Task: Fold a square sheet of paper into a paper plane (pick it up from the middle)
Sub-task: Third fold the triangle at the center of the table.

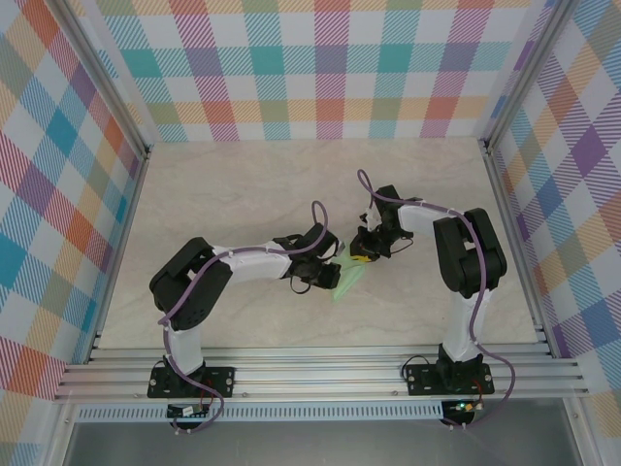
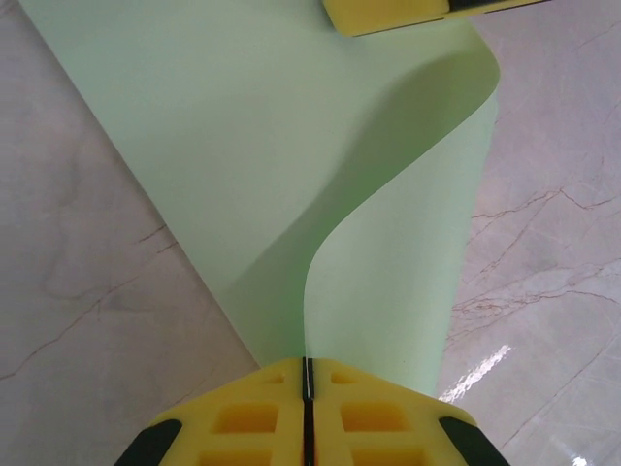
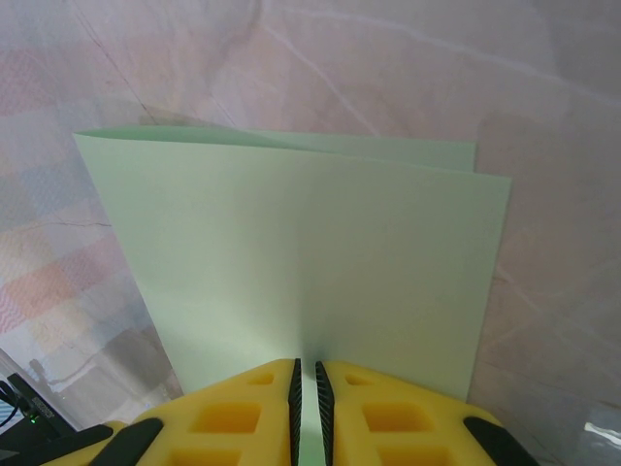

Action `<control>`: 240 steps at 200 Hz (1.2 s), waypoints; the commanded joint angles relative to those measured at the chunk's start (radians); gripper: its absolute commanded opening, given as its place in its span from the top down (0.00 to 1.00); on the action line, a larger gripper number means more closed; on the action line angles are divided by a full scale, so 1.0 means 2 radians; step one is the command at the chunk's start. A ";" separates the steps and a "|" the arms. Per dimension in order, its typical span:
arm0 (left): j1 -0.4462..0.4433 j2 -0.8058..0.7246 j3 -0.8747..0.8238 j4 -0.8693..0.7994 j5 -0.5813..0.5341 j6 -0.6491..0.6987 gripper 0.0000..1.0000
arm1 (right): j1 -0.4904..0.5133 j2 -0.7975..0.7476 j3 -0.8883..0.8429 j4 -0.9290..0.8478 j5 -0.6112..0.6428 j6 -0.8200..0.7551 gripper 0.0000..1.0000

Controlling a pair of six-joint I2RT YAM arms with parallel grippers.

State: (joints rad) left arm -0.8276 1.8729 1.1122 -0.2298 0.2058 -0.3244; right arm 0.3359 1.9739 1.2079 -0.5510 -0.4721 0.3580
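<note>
1 square sheet of paper (image 1: 351, 279), 2 yellow-padded tools, left tool (image 2: 307, 365) and right tool (image 3: 307, 367), 1 marble-look table (image 1: 243, 184)

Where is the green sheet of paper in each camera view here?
Top view: the sheet of paper is near the middle of the marble table.
Left wrist: upper middle, curled, pinched by the left gripper at the bottom.
Right wrist: centre, doubled over, pinched by the right gripper.
Shared landmark: the marble table.
</note>
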 commanded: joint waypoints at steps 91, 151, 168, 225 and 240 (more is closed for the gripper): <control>0.007 0.011 0.016 0.002 -0.006 0.022 0.89 | 0.003 0.006 -0.013 -0.018 0.023 0.006 0.83; 0.007 0.018 0.013 -0.006 -0.014 0.022 0.89 | 0.003 -0.008 -0.013 -0.014 0.018 0.011 0.82; 0.007 0.021 0.015 -0.007 -0.012 0.024 0.89 | 0.003 -0.028 -0.013 -0.014 0.017 0.015 0.80; 0.007 0.023 0.017 -0.007 -0.011 0.027 0.89 | 0.002 -0.138 -0.075 0.010 0.042 0.058 0.80; 0.007 0.023 0.014 -0.003 -0.007 0.025 0.89 | 0.002 -0.156 -0.110 0.043 -0.003 0.080 0.84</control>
State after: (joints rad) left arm -0.8276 1.8977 1.1294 -0.2314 0.1967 -0.2905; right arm 0.3367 1.7187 1.0771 -0.5350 -0.3969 0.4397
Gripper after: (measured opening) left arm 0.108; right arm 0.186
